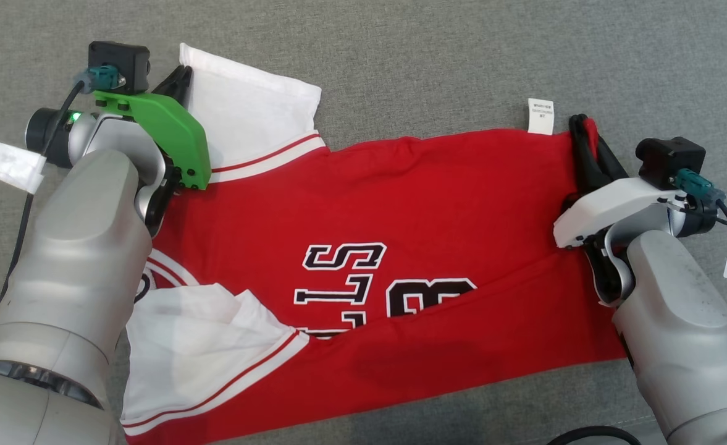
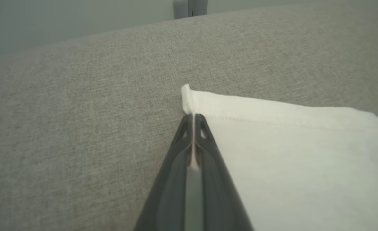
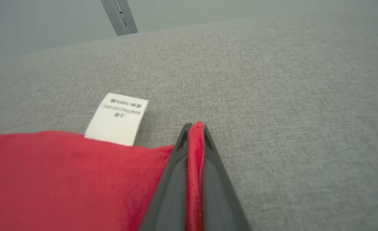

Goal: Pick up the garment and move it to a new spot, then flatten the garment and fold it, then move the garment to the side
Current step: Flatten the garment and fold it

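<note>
The garment [image 1: 400, 210] is a red jersey with white sleeves and black-and-white lettering, spread across the grey fabric surface. My left gripper [image 1: 181, 77] is shut on the far corner of its white sleeve [image 2: 288, 144]; in the left wrist view the white hem sits pinched between the dark fingertips [image 2: 193, 117]. My right gripper [image 1: 584, 127] is shut on the red hem corner at the far right. In the right wrist view a red fold [image 3: 196, 150] is clamped between the fingers, beside the white care label [image 3: 116, 118].
The grey fabric surface [image 1: 437, 55] stretches beyond the jersey on the far side and to both sides. A second white sleeve [image 1: 202, 346] lies folded over at the near left. Cables and white tags hang near both wrists. A metal post [image 3: 118, 16] stands past the far edge.
</note>
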You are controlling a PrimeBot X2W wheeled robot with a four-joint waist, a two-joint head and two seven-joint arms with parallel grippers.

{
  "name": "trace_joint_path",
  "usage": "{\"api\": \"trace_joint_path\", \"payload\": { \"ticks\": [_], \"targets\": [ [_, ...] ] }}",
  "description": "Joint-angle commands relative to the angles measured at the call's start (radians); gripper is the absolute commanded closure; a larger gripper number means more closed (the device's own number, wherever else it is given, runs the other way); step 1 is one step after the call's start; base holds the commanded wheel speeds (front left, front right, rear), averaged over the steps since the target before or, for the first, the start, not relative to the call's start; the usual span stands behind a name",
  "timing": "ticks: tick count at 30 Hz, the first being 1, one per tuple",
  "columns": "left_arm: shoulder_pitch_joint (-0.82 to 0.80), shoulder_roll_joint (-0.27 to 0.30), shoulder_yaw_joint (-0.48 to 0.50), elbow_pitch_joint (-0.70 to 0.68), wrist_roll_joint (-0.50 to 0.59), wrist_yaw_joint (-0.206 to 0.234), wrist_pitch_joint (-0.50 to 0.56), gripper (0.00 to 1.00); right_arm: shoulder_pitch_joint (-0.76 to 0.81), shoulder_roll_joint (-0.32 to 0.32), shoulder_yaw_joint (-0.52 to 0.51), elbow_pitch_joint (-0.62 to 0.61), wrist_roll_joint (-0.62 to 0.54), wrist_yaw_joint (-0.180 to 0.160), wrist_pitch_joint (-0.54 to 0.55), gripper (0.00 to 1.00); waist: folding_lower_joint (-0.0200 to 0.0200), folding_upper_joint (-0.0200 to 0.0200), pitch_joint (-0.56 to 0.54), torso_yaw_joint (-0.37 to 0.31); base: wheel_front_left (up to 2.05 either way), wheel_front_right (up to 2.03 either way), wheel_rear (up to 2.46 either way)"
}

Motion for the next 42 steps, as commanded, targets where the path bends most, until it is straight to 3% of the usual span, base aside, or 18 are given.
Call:
{"api": "trace_joint_path", "payload": {
  "ticks": [1, 9, 17, 22, 31, 42],
  "targets": [
    [0.004, 0.014, -0.011, 0.012, -0.002, -0.001, -0.03, 1.0, 0.017, 0.0, -0.001, 0.008, 0.01, -0.001, 0.003, 1.0, -0.0001, 0.0, -0.003, 0.006, 0.0, 0.0, 0.0],
    [0.044, 0.005, -0.039, -0.016, -0.02, -0.001, -0.15, 1.0, 0.051, -0.008, -0.03, -0.041, 0.017, 0.0, 0.003, 1.0, -0.0001, 0.0, -0.063, 0.042, 0.0, 0.0, 0.0],
    [0.117, 0.032, -0.039, -0.155, -0.021, 0.0, -0.174, 1.0, 0.119, -0.024, -0.043, -0.072, 0.026, -0.001, 0.002, 1.0, -0.0001, 0.0, -0.156, 0.073, 0.0, 0.0, 0.0],
    [0.23, 0.049, 0.018, -0.312, 0.013, -0.001, -0.172, 1.0, 0.18, -0.035, -0.051, -0.09, 0.034, 0.0, 0.002, 1.0, -0.0001, 0.0, -0.235, 0.1, 0.0, 0.0, 0.0],
    [0.523, 0.029, 0.124, -0.584, 0.11, -0.001, -0.172, 1.0, 0.295, -0.061, -0.053, -0.156, 0.061, 0.0, 0.002, 1.0, -0.0001, 0.0, -0.346, 0.144, 0.0, 0.0, 0.0],
    [0.796, 0.023, 0.156, -0.707, 0.12, -0.001, -0.171, 1.0, 0.359, -0.083, -0.059, -0.145, 0.08, 0.0, 0.002, 1.0, -0.0001, 0.0, -0.394, 0.188, 0.0, 0.0, 0.0]
  ]
}}
